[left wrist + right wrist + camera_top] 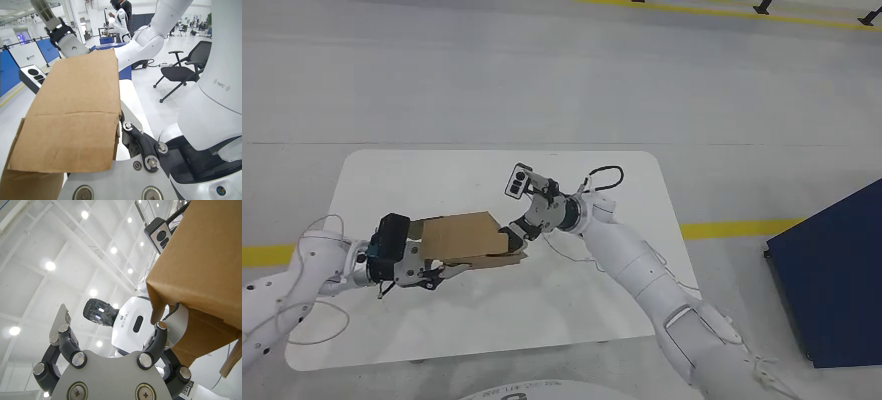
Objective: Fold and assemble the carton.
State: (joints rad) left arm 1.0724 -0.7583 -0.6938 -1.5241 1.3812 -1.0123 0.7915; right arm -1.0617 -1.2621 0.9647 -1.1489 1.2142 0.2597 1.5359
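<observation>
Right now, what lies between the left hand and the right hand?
The cardboard carton fills the stretch from the left hand to the right hand; the top view shows this.

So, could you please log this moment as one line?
carton: over table | left gripper: at one end | right gripper: open, at opposite end

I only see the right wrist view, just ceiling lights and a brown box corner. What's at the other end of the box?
Observer: The left gripper is at the carton's far end, opposite the right gripper.
Child: What's under the box?
Observer: A white table, seen in the top view.
Child: Is the far end closed up?
Observer: No. The left wrist view shows an end flap sticking out, not tucked in.
</observation>
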